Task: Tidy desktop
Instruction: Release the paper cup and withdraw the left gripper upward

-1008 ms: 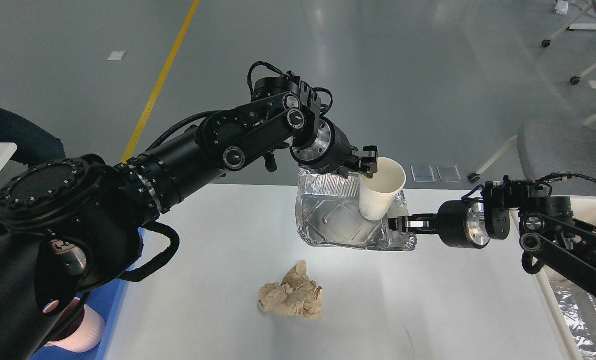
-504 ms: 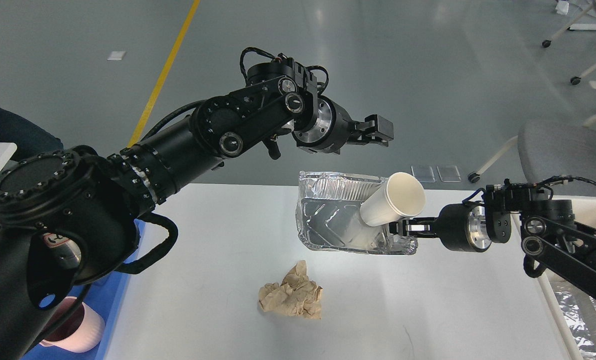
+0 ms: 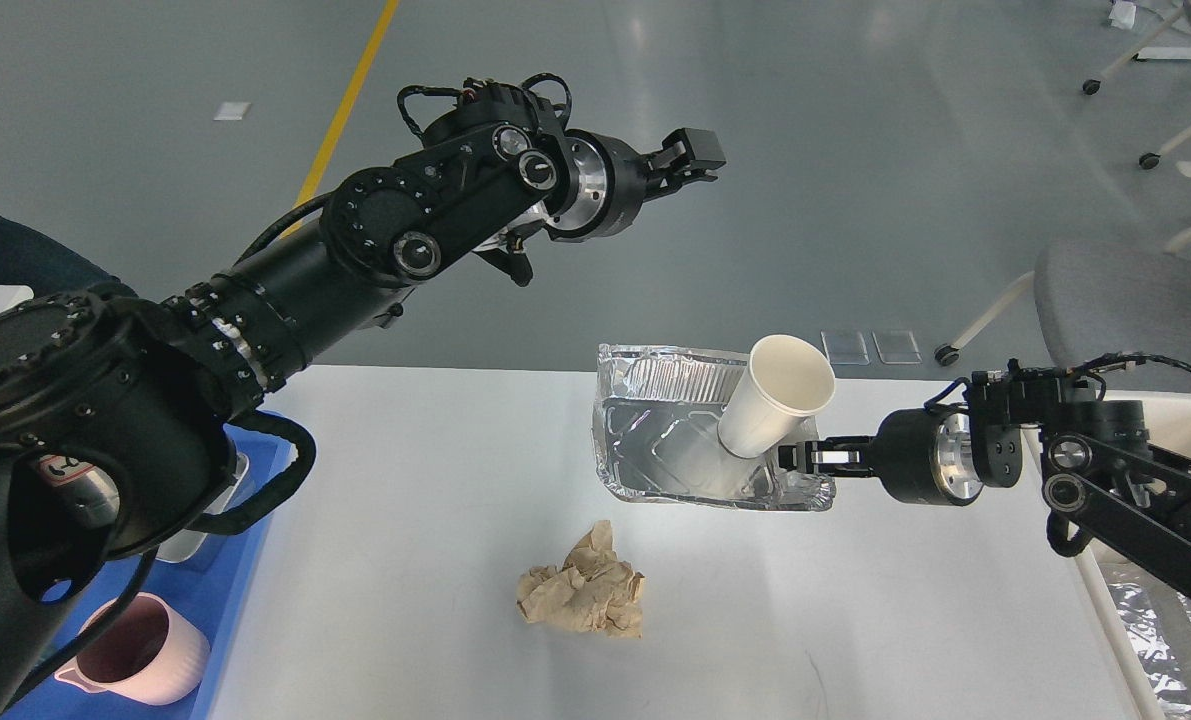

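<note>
Head view, right gripper (image 3: 793, 459) clamping foil tray (image 3: 675, 440), left gripper (image 3: 690, 160) empty, spread unclear.

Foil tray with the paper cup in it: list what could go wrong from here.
1. The right hand pinches only one corner of the foil tray, so the thin foil may bend or slip.
2. The paper cup leans loose inside and could roll out.
3. The crumpled paper lies below and could be struck.

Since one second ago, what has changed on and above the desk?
The left gripper let go of the paper cup, then rose up and left. The cup now leans in the foil tray, held by the right gripper. The crumpled paper stayed put.
</note>
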`<state>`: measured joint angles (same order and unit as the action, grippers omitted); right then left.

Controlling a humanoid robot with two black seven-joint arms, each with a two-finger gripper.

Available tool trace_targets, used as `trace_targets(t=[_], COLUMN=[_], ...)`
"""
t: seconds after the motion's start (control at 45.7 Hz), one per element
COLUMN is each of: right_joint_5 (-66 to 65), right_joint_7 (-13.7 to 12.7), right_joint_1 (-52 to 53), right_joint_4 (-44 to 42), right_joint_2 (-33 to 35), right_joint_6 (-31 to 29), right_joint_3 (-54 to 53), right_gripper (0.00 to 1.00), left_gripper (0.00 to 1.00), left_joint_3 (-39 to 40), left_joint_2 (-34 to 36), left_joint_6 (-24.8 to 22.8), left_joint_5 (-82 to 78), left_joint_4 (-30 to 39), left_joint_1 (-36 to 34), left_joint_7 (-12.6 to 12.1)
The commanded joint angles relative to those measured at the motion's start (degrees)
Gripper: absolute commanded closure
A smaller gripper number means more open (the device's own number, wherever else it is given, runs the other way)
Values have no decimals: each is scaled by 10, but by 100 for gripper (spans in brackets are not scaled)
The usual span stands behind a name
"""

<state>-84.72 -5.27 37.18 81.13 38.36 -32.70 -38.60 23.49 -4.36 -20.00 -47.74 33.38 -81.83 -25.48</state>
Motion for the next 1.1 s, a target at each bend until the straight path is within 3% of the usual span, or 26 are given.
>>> trace_targets(t=[0.0,0.11,0.197,0.307,0.35,0.372,0.438,0.482,0.526,0.591,0.679,0.92,1.073], right_joint_5=[0,0,0,1,1,1,1,1,1,2,2,2,2], right_joint_7=[0,0,0,0,0,0,0,0,0,0,0,0,0], right_joint_1=[0,-3,-5,-5,-5,-5,-6,-8,-10,-11,-12,-23,-23], right_joint_4=[0,0,0,0,0,0,1,1,1,2,6,13,13], right_joint_2=[7,9,11,14,17,19,19,20,20,22,30,32,37], right_joint_6=[0,0,0,0,1,0,0,1,1,1,1,1,2], right_joint_3=[-1,-1,-1,-1,-2,-2,-2,-2,-2,-2,-2,-9,-10], right_gripper=[100,100,100,100,100,100,100,100,100,100,100,100,100], left_gripper=[2,2,2,2,2,2,2,2,2,2,2,2,2], left_joint_3=[-5,5,5,3,5,6,7,9,16,35,51,36,37], left_joint_2=[39,101,146,197,222,235,263,281,295,319,380,611,784], left_joint_6=[8,10,8,8,9,8,8,9,11,-2,-28,-67,-134], left_joint_5=[-5,-8,-8,-7,-6,-5,-5,-2,1,6,5,5,6], left_joint_4=[0,11,23,24,24,24,26,27,27,38,105,333,448], left_joint_1=[19,42,64,86,99,112,141,161,182,211,250,323,338], left_joint_7=[7,13,61,176,234,279,361,406,435,451,453,424,422])
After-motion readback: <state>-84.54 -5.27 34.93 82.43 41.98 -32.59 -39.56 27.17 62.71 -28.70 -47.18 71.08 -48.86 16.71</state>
